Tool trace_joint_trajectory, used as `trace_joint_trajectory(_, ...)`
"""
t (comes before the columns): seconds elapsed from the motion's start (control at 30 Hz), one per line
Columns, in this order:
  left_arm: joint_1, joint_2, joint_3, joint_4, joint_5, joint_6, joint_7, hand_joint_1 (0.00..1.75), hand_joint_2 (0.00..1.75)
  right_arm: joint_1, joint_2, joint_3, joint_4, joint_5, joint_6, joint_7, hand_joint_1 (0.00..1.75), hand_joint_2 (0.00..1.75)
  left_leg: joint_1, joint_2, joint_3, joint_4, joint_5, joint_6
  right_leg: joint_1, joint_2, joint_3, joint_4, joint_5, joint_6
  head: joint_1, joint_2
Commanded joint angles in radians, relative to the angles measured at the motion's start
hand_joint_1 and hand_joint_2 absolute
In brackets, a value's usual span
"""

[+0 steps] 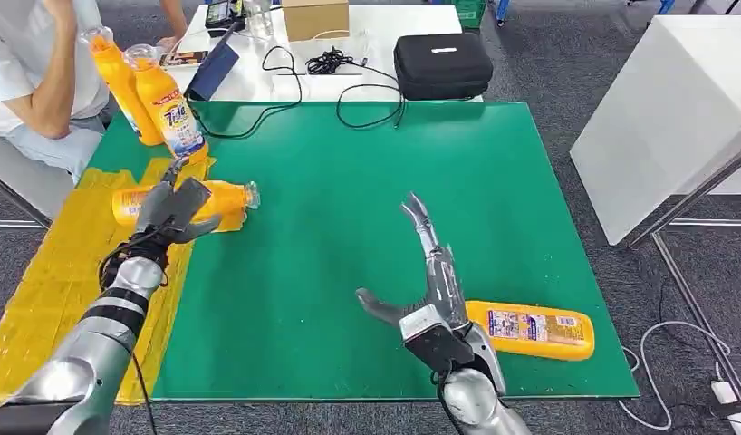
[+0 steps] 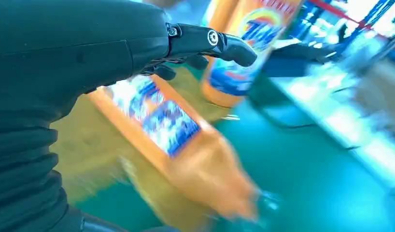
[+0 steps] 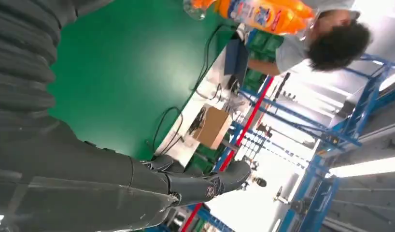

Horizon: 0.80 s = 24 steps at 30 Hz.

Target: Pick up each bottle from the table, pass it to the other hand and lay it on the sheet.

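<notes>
An orange bottle [image 1: 224, 199] [image 2: 171, 125] lies on its side at the edge of the yellow sheet [image 1: 59, 272], its clear cap over the green mat [image 1: 349, 217]. My left hand [image 1: 172, 210] [image 2: 89, 72] hovers just over its middle with fingers spread, not gripping it. A second orange bottle [image 1: 530, 329] lies flat at the mat's front right, beside my right wrist. My right hand [image 1: 426, 272] [image 3: 137, 188] is open and empty, fingers stretched toward the mat's middle. Two more orange bottles [image 1: 172, 104] [image 2: 244, 48] stand upright at the back left corner.
A person [image 1: 41, 82] sits at the back left, close to the upright bottles. Behind the mat a white table holds a black case [image 1: 442, 63], a cardboard box [image 1: 314, 16] and cables [image 1: 331, 63]. A white panel [image 1: 675, 118] stands to the right.
</notes>
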Motion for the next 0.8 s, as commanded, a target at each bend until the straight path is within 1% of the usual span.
trace_joint_trajectory(0.03, 0.042, -0.035, 0.053, -0.199, 0.048, -0.032, 0.004, 0.0, 1.75, -0.008, -0.027, -0.016, 0.044, 0.006, -0.013, 0.006, 0.0, 1.75, 0.001, 0.0, 0.005, 0.0, -0.002, -0.001, 0.002, -0.001, 0.005, 0.0, -0.002, -0.001, 0.0, 0.0)
trace_joint_trajectory(0.1, 0.055, -0.027, 0.042, -0.225, 0.097, -0.06, -0.018, 0.0, 1.75, -0.005, -0.03, -0.019, 0.039, 0.019, -0.02, 0.012, 0.0, 1.75, 0.001, 0.0, 0.002, -0.001, 0.0, -0.001, 0.001, -0.001, 0.002, -0.001, 0.0, -0.001, 0.0, 0.0)
trace_joint_trajectory(0.13, 0.074, -0.013, 0.02, -0.276, 0.11, -0.063, -0.019, 0.0, 1.75, 0.004, -0.035, -0.031, 0.032, 0.021, -0.025, 0.015, 0.0, 1.75, 0.001, 0.0, 0.005, 0.0, -0.002, -0.001, 0.002, -0.001, 0.005, -0.001, -0.002, -0.001, 0.0, 0.0)
trace_joint_trajectory(0.17, 0.085, -0.009, 0.013, -0.306, 0.117, -0.063, -0.014, 0.0, 1.75, 0.008, -0.038, -0.037, 0.029, 0.025, -0.027, 0.018, 0.0, 1.75, 0.001, 0.0, 0.002, 0.0, -0.001, -0.001, 0.001, -0.001, 0.002, -0.001, 0.0, -0.001, 0.0, 0.0)
trace_joint_trajectory(0.2, 0.108, -0.009, 0.014, -0.362, 0.171, -0.1, -0.004, 0.0, 1.75, 0.015, -0.045, -0.046, 0.023, 0.035, -0.029, 0.023, 0.0, 1.75, 0.001, 0.0, 0.004, 0.0, -0.002, -0.001, 0.001, -0.001, 0.004, -0.001, -0.001, -0.001, 0.0, 0.0)
trace_joint_trajectory(0.23, 0.133, -0.006, 0.011, -0.412, 0.215, -0.125, -0.001, 0.0, 1.75, 0.017, -0.06, -0.052, 0.024, 0.078, -0.037, 0.044, 0.0, 1.75, 0.001, 0.0, 0.003, 0.0, -0.001, -0.001, 0.001, -0.001, 0.003, -0.001, -0.001, -0.001, 0.0, 0.0)
trace_joint_trajectory(0.27, 0.159, -0.002, 0.004, -0.455, 0.233, -0.129, 0.001, 0.0, 1.75, 0.017, -0.081, -0.05, 0.028, 0.153, -0.039, 0.091, 0.0, 1.75, 0.002, 0.001, 0.006, 0.0, -0.003, -0.001, 0.002, -0.001, 0.006, -0.001, -0.002, -0.001, 0.0, 0.0)
trace_joint_trajectory(0.33, 0.205, -0.009, 0.007, -0.516, 0.29, -0.164, 0.002, 0.0, 1.75, 0.002, -0.153, -0.029, 0.055, 0.304, 0.021, 0.209, 0.0, 1.75, 0.001, 0.001, 0.003, -0.001, -0.001, 0.0, 0.001, 0.0, 0.003, -0.001, -0.001, 0.0, 0.0, 0.0)
trace_joint_trajectory(0.37, 0.229, -0.015, 0.012, -0.54, 0.321, -0.181, -0.001, 0.0, 1.75, -0.003, -0.198, -0.025, 0.076, 0.364, 0.051, 0.244, 0.0, 1.75, 0.001, 0.001, 0.006, -0.001, -0.003, 0.0, 0.001, 0.0, 0.007, -0.002, -0.002, 0.0, 0.0, 0.0)
trace_joint_trajectory(0.4, 0.244, -0.019, 0.012, -0.555, 0.328, -0.183, -0.002, 0.0, 1.75, -0.01, -0.232, -0.017, 0.102, 0.432, 0.072, 0.274, 0.0, 1.75, 0.001, 0.001, 0.006, -0.002, -0.002, 0.0, 0.001, 0.0, 0.006, -0.003, -0.001, 0.0, 0.0, 0.0)
trace_joint_trajectory(0.43, 0.264, -0.029, 0.013, -0.566, 0.335, -0.184, -0.001, 0.0, 1.75, -0.01, -0.289, -0.006, 0.128, 0.513, 0.125, 0.333, 0.0, 1.75, 0.0, 0.0, 0.004, -0.002, -0.001, 0.0, 0.0, 0.0, 0.005, -0.003, -0.001, 0.0, 0.0, 0.0)
trace_joint_trajectory(0.47, 0.277, -0.035, 0.019, -0.569, 0.357, -0.193, -0.006, 0.0, 1.75, -0.014, -0.339, 0.001, 0.15, 0.542, 0.165, 0.343, 0.0, 1.75, 0.001, 0.0, 0.006, -0.002, -0.002, 0.0, 0.001, -0.001, 0.007, -0.003, -0.002, 0.0, 0.0, 0.0)
trace_joint_trajectory(0.5, 0.287, -0.038, 0.022, -0.566, 0.374, -0.201, -0.009, 0.0, 1.75, -0.019, -0.382, -0.002, 0.178, 0.553, 0.195, 0.352, 0.0, 1.75, 0.0, -0.001, 0.003, -0.002, -0.001, 0.0, 0.0, -0.002, 0.005, -0.003, -0.001, 0.0, 0.0, 0.0)
trace_joint_trajectory(0.53, 0.296, -0.042, 0.026, -0.558, 0.384, -0.2, -0.012, 0.0, 1.75, -0.033, -0.44, 0.004, 0.215, 0.585, 0.243, 0.364, 0.0, 1.75, 0.0, -0.002, 0.007, -0.002, -0.002, 0.001, 0.001, -0.003, 0.009, -0.004, -0.002, 0.0, 0.0, 0.0)
trace_joint_trajectory(0.57, 0.296, -0.045, 0.03, -0.544, 0.399, -0.203, -0.018, 0.0, 1.75, -0.054, -0.492, 0.016, 0.244, 0.584, 0.288, 0.354, 0.0, 1.75, 0.0, -0.002, 0.004, -0.002, -0.001, 0.001, 0.0, -0.002, 0.006, -0.004, -0.001, 0.0, 0.0, 0.0)
trace_joint_trajectory(0.6, 0.294, -0.045, 0.028, -0.53, 0.406, -0.205, -0.025, 0.0, 1.75, -0.065, -0.518, 0.009, 0.264, 0.565, 0.296, 0.335, 0.0, 1.75, 0.0, -0.002, 0.007, -0.002, -0.002, 0.001, 0.0, -0.003, 0.009, -0.005, -0.002, 0.0, 0.0, 0.0)
trace_joint_trajectory(0.63, 0.288, -0.048, 0.022, -0.506, 0.413, -0.204, -0.032, 0.0, 1.75, -0.097, -0.574, 0.019, 0.299, 0.543, 0.344, 0.334, 0.0, 1.75, -0.001, -0.002, 0.004, -0.001, -0.001, 0.001, -0.001, -0.002, 0.006, -0.004, -0.001, 0.0, 0.0, 0.0)
trace_joint_trajectory(0.67, 0.286, -0.051, 0.021, -0.499, 0.414, -0.201, -0.036, 0.0, 1.75, -0.105, -0.591, 0.01, 0.309, 0.528, 0.351, 0.318, 0.0, 1.75, -0.002, -0.003, 0.002, -0.001, -0.001, 0.001, -0.002, -0.003, 0.004, -0.003, -0.001, 0.0, 0.0, 0.0)
trace_joint_trajectory(0.7, 0.283, -0.052, 0.017, -0.489, 0.415, -0.2, -0.038, 0.0, 1.75, -0.114, -0.6, 0.008, 0.319, 0.523, 0.356, 0.312, 0.0, 1.75, -0.002, -0.002, 0.004, 0.0, -0.002, 0.001, -0.001, -0.003, 0.006, -0.004, -0.001, 0.0, 0.0, 0.0)
trace_joint_trajectory(0.73, 0.279, -0.055, 0.011, -0.478, 0.427, -0.201, -0.045, 0.0, 1.75, -0.129, -0.617, 0.003, 0.337, 0.506, 0.375, 0.315, 0.0, 1.75, -0.003, -0.003, 0.001, 0.0, -0.001, 0.001, -0.003, -0.003, 0.004, -0.003, -0.001, 0.0, 0.0, 0.0)
trace_joint_trajectory(0.77, 0.277, -0.056, 0.003, -0.472, 0.431, -0.202, -0.047, 0.0, 1.75, -0.14, -0.628, -0.003, 0.35, 0.493, 0.386, 0.318, 0.0, 1.75, -0.003, -0.003, 0.004, 0.001, -0.003, 0.001, -0.002, -0.003, 0.006, -0.003, -0.002, 0.0, 0.0, 0.0)
trace_joint_trajectory(0.8, 0.276, -0.057, -0.005, -0.469, 0.433, -0.199, -0.049, 0.0, 1.75, -0.147, -0.635, -0.013, 0.364, 0.477, 0.394, 0.317, 0.0, 1.75, -0.003, -0.003, 0.002, 0.0, -0.002, 0.001, -0.003, -0.002, 0.004, -0.003, 0.0, 0.0, 0.0, 0.0)
